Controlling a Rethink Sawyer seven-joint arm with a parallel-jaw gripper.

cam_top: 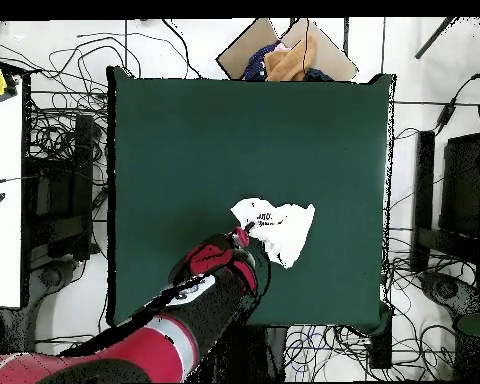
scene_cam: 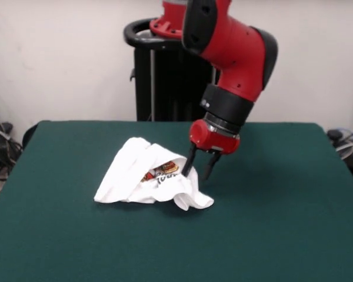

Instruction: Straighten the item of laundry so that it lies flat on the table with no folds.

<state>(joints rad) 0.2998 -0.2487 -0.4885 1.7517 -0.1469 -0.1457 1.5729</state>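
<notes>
Front view shows the gripper [scene_cam: 200,168] hanging just off the right-hand edge of the laundry, its two dark fingers [scene_cam: 190,163] spread a little apart with nothing between them. One finger sits right against the raised fold of the cloth; the other stands over bare felt beside it. Whether the tips touch the table I cannot tell.

Beside the gripper lies the item of laundry [scene_cam: 146,181], a small white shirt bunched into a crumpled heap. It is folded over on itself in thick rolls, with a peak at the back and a curled flap at the front right corner. A patch of red and orange print with black lettering peeks out from a gap in the folds, next to the fingers.

Around the shirt spreads the table [scene_cam: 270,229], dark green. In the overhead view the shirt [cam_top: 280,228] lies near the middle.
</notes>
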